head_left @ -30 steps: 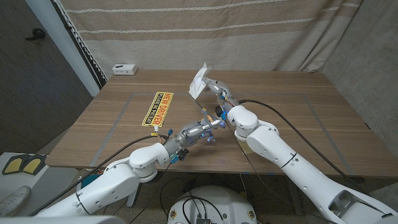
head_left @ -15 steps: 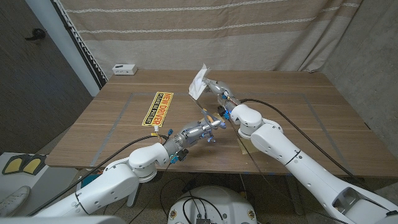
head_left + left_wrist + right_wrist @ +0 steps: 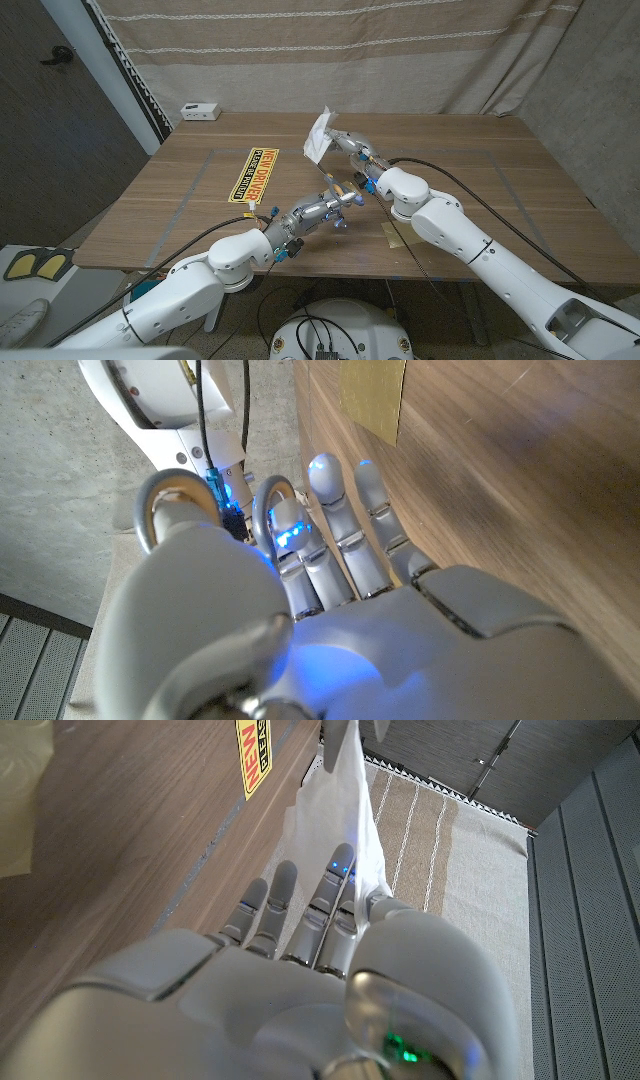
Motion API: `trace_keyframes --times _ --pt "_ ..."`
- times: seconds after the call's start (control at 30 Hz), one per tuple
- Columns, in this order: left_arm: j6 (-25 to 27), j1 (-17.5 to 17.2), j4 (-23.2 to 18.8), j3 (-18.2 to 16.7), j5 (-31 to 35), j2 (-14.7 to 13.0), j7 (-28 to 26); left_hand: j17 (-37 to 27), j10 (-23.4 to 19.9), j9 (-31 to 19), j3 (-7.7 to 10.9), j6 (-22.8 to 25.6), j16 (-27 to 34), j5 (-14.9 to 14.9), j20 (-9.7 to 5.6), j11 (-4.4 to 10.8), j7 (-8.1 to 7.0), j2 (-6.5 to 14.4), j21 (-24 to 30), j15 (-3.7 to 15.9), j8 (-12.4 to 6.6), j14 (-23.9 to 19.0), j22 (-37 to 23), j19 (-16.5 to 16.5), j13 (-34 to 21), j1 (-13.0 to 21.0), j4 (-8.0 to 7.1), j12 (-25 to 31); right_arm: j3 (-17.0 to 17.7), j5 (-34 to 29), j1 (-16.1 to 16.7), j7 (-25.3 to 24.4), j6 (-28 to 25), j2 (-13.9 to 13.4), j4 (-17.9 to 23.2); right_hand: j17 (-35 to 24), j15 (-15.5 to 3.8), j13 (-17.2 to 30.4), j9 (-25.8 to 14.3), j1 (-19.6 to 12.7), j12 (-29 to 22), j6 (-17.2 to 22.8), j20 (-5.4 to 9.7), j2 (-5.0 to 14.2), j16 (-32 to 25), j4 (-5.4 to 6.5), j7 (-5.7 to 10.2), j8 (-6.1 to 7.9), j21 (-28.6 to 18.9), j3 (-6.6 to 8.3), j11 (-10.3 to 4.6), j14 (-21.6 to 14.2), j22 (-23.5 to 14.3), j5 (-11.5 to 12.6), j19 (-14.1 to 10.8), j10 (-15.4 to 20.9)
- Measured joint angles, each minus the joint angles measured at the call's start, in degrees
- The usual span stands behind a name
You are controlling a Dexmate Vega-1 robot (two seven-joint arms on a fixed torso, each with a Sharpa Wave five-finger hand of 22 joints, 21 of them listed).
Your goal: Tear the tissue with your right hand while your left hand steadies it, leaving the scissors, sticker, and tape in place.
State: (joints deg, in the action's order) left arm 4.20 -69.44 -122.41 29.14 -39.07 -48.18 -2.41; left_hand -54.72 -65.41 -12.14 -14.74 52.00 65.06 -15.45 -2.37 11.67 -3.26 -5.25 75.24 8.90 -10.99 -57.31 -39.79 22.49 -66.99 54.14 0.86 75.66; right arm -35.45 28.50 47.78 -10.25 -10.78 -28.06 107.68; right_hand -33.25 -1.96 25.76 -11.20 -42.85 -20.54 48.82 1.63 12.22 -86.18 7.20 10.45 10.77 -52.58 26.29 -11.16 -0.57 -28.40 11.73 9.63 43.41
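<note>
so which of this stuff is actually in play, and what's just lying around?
In play:
tissue, held up by the right hand
left hand, not on the tissue

Lying about:
yellow sticker
tan tape piece
small white box at the far edge

Wooden table (image 3: 480,190) with faint rectangular outlines marked on its top, small white box (image 3: 200,110) at the far left corner, beige striped curtain (image 3: 400,50) hanging behind, dark panel (image 3: 60,120) at left, yellow and black pedals (image 3: 38,265) on the floor
</note>
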Motion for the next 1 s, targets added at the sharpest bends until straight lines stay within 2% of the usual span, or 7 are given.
trace_keyframes --times 0.1,0.67,1.0 --pt "0.2 0.1 0.0 0.0 0.0 0.0 -0.1 0.1 0.0 0.0 0.0 0.0 0.0 0.0 0.0 0.0 0.0 0.0 0.2 0.0 0.0 0.0 0.2 0.0 0.0 0.0 0.0 0.0 0.0 0.2 -0.1 0.6 0.0 -0.6 0.1 0.1 -0.1 0.0 0.0 0.0 0.0 0.0 0.0 0.0 0.0 0.0 -0.02 0.0 0.0 0.0 -0.3 0.1 0.2 0.0 0.0 0.3" --pt "0.8 0.8 0.5 0.3 -0.1 0.8 -0.1 0.1 0.0 0.0 -0.23 0.0 0.2 -0.3 -0.21 0.01 0.0 0.2 1.1 0.0 0.0 0.0 0.8 -0.2 0.2 -0.2 -0.23 0.2 0.1 1.2 -0.3 2.6 -0.1 -1.9 0.1 1.0 0.07 -0.5 0.0 0.0 0.0 1.4 0.0 -0.01 0.0 -0.24 -0.93 0.27 0.3 0.25 0.61 1.0 1.1 0.0 0.0 2.1" --pt "0.2 0.8 1.1 0.2 -0.3 1.2 -0.6 0.1 0.0 0.0 -0.23 0.2 0.6 -0.3 -0.21 0.01 -0.21 0.5 1.5 0.0 0.0 0.0 1.2 -0.2 -0.1 -0.4 -0.23 0.6 0.2 1.2 -0.1 3.3 1.0 -2.3 -0.3 3.5 0.1 -0.8 0.0 0.0 0.0 1.8 -0.53 -0.02 2.9 0.13 -1.32 0.26 0.7 0.78 0.73 1.9 2.1 0.2 0.1 2.6"
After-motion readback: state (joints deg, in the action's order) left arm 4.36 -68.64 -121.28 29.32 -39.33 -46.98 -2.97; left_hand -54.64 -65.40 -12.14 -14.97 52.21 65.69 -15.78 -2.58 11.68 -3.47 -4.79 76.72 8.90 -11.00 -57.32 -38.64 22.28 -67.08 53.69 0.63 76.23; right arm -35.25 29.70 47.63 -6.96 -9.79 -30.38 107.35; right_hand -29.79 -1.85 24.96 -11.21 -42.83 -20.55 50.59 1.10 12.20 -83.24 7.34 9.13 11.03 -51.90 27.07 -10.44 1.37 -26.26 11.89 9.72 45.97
